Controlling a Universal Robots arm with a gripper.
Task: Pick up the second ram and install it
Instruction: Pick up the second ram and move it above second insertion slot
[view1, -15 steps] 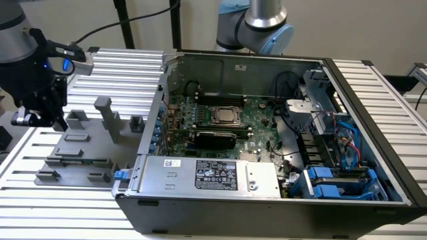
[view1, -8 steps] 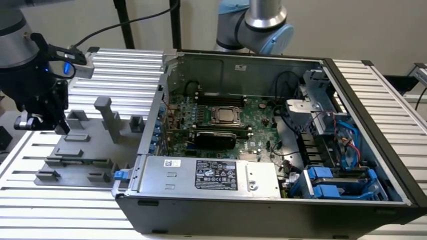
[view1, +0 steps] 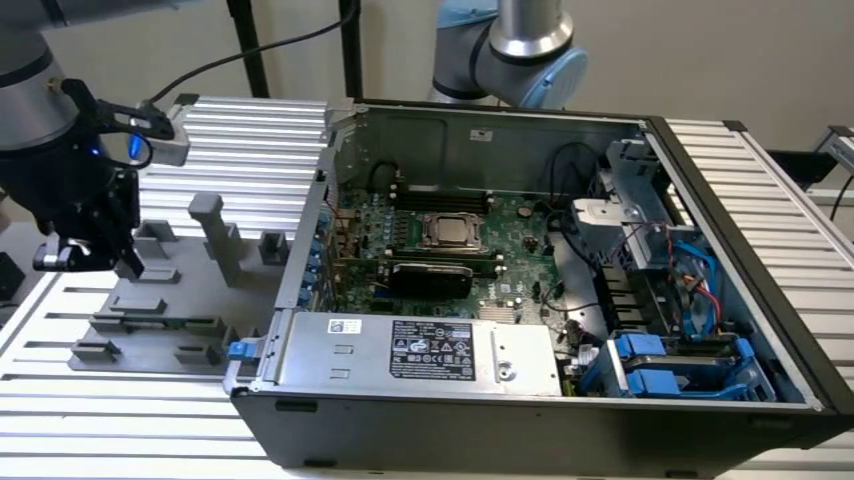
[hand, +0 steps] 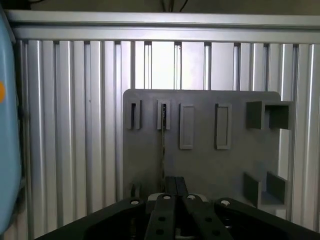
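**Desk:** Where is the arm?

**Photographer:** At the exterior view's left. The gripper (view1: 127, 262) hangs over the far part of a grey fixture plate (view1: 147, 350), and its fingers are pressed together. I can see nothing between them. The wrist camera looks down past the same closed gripper (hand: 172, 195) onto the plate (hand: 210, 165) and its raised slot blocks.

**Desk:** And the second ram?

**Photographer:** The second ram (view1: 167, 322) lies in a holder toward the near side of the plate, below the gripper and apart from it. In the wrist view the second ram (hand: 162, 150) shows as a thin, edge-on strip that runs from one slot block toward the fingers. Whether the fingertips reach it cannot be told from there.

**Desk:** What else is in the scene?

**Photographer:** An open computer case (view1: 534, 430) sits just beside the plate, on the exterior view's right, with its motherboard (view1: 454, 240) exposed. Case and plate both rest on a ribbed aluminium table (view1: 120, 430).
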